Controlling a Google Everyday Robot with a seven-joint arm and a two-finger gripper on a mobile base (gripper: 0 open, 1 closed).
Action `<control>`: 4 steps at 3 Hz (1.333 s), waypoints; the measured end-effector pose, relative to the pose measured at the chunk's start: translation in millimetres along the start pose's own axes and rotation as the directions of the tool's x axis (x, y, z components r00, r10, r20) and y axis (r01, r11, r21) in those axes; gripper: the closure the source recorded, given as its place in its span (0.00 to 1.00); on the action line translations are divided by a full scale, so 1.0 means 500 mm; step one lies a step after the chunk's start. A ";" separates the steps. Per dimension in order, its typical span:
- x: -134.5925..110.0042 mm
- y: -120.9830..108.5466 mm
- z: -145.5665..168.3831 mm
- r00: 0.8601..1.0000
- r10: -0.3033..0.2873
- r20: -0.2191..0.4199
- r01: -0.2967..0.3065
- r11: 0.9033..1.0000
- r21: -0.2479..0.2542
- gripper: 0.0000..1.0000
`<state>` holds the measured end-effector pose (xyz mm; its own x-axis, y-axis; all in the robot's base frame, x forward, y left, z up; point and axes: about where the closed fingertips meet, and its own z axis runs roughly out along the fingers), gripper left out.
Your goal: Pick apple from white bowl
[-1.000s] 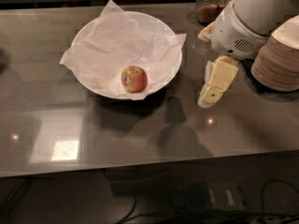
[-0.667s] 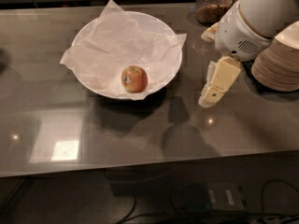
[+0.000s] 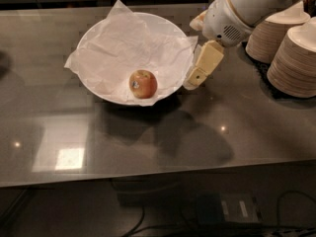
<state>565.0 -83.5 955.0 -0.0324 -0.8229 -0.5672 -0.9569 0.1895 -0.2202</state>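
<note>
Apple (image 3: pixel 143 84): small, round, red-orange, dark sticker; sits low in the wide white bowl (image 3: pixel 170 26), on crumpled white paper (image 3: pixel 123 48). My gripper (image 3: pixel 197 74): beige, blocky, just outside the bowl's right rim, above the glossy grey table (image 3: pixel 247 127); open. Ribbed beige paper bowls (image 3: pixel 296 58) are stacked far right.
</note>
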 end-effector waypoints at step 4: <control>-0.075 -0.022 0.150 0.992 -0.103 0.074 0.109 0.991 -0.083 0.04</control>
<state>598.5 -14.3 919.4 0.0874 -0.7960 -0.5990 -0.9753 0.0542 -0.2143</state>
